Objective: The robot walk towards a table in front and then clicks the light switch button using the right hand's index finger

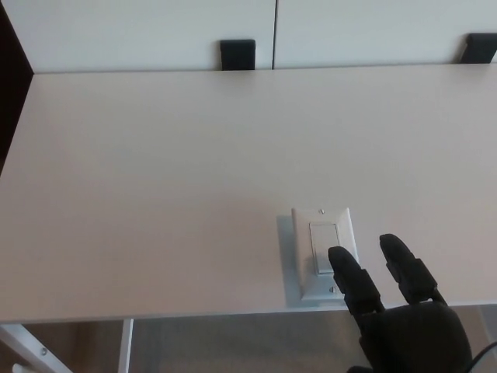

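The light switch (pixel 323 252) lies flat on the white table (pixel 155 179), low and right of centre in the frame, close to the near edge. The right hand (pixel 392 307) comes up from the lower right corner, its two fingers (pixel 353 278) spread apart and holding nothing; the inner one overlaps the lower right corner of the rocker. To press well, that fingertip should shift a little left onto the rocker's middle and push straight down, so it does not slip off the plate's edge
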Robot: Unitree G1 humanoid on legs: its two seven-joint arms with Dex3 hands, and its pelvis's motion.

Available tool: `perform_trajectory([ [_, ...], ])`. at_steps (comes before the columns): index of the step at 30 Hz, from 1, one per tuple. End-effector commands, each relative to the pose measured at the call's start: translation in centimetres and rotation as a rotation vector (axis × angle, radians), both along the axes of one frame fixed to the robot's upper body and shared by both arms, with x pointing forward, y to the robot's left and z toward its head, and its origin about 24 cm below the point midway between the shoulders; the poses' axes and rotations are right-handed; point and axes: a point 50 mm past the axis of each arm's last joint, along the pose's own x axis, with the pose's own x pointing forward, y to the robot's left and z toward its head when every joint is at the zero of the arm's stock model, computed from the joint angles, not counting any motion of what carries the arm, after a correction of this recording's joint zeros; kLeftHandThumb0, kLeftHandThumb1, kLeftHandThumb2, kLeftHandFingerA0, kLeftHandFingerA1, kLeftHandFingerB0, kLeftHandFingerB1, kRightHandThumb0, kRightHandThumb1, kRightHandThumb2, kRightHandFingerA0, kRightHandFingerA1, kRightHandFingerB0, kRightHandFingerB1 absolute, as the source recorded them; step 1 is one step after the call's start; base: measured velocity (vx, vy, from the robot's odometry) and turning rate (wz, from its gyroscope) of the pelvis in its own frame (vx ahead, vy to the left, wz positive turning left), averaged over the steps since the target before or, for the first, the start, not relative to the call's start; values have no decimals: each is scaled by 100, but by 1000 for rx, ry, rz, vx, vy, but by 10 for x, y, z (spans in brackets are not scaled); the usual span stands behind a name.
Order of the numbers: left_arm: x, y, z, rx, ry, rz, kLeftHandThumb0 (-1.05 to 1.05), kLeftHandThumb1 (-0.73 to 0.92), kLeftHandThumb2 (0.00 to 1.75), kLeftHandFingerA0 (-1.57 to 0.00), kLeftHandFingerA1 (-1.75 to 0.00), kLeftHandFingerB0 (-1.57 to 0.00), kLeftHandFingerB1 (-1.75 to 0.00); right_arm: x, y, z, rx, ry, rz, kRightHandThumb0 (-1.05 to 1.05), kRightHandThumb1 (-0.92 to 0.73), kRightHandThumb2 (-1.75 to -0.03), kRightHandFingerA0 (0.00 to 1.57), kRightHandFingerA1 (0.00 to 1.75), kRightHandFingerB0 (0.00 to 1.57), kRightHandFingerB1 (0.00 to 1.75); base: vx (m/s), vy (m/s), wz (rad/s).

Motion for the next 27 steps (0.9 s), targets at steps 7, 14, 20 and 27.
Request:
perform_trajectory([
  [7, -3, 3, -2, 21, 28, 0, -26, 75, 62, -43, -40, -34, -33, 9, -5, -14, -19, 54, -31, -78, -41, -76, 0, 0, 0, 4, 0, 0, 0],
  [14, -4, 3, 0, 20, 30, -8, -27, 77, 64, -43, -41, -33, -34, 5, -1, -21, -30, 94, -16, -81, -43, -78, 0, 0, 4, 9, 0, 0, 0],
  [20, -3, 3, -1, 31, 18, -18, -27, 76, 62, -43, -40, -34, -33, -9, 3, -32, -34, 115, 13, -80, -42, -78, 0, 0, 8, 13, 0, 0, 0],
  [27, -2, 3, 0, 25, 24, -12, -27, 75, 62, -42, -40, -33, -33, -20, 6, -37, -42, 142, 25, -80, -43, -78, 0, 0, 6, 11, 0, 0, 0],
])
